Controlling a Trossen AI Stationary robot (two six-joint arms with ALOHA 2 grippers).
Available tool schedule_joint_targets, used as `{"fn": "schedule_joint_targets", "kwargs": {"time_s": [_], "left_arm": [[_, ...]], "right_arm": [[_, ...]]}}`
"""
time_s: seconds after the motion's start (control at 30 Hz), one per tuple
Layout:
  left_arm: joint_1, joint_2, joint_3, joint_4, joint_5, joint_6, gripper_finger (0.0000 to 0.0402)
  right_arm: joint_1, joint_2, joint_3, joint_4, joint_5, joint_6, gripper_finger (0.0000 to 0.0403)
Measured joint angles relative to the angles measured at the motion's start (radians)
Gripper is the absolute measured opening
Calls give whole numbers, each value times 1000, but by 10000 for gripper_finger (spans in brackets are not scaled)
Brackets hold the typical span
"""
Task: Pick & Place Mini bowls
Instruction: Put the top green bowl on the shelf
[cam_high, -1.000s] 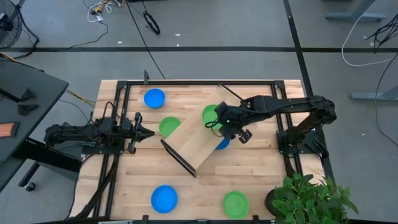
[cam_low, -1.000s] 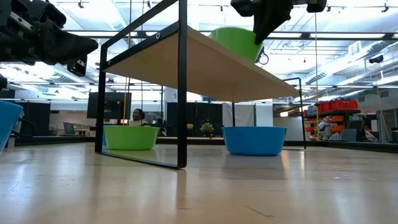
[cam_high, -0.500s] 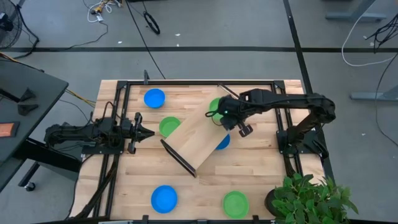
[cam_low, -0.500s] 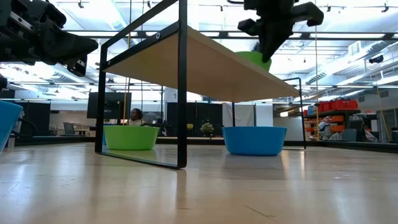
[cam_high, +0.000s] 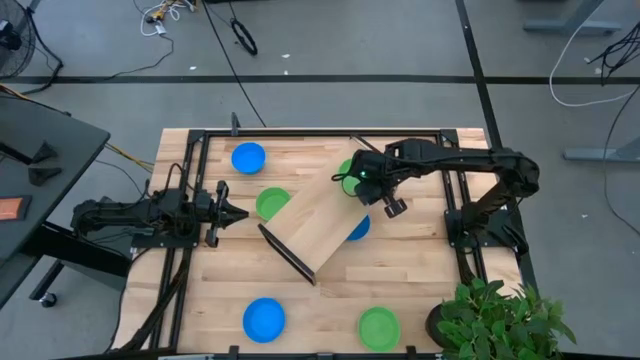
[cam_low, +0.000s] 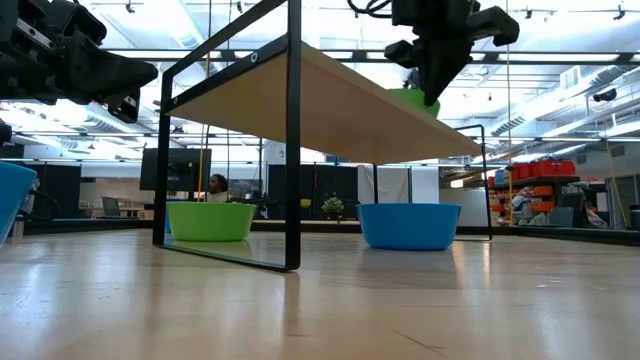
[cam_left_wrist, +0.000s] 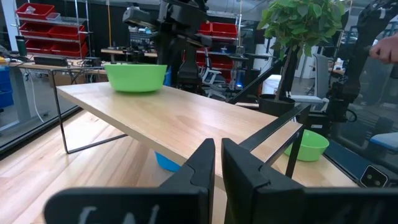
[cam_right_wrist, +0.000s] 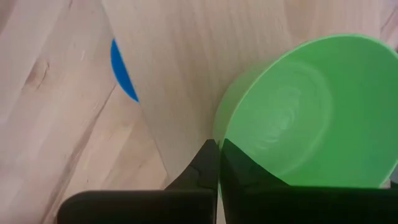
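Although the left gripper (cam_high: 228, 213) has not stirred, parked at the counter's (cam_high: 420, 290) left side with jaws pressed narrow and empty, the right arm has shifted. Blue bowls (cam_high: 248, 157) and a green bowl (cam_high: 271, 203) lie where they were around the wooden tray (cam_high: 318, 220). Over the last second the right gripper (cam_high: 362, 187) has slid toward the tray's far end, carrying the green mini bowl (cam_high: 347, 170) a little further along. Its jaws are nipped shut on the rim, so I judge placement near but unfinished. From overhead the arm hides most of that bowl; the right wrist view shows its whole hollow (cam_right_wrist: 298, 118) and the pinched rim. Only the left wrist view shows it (cam_left_wrist: 136, 76) sitting level on the board.
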Motion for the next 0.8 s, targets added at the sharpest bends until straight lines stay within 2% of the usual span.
{"fn": "schedule_joint_targets", "kwargs": {"time_s": [0.8], "left_arm": [[0,0,0,0,0,0,32]], "right_arm": [[-8,13,0,-35,4,53,2]]}}
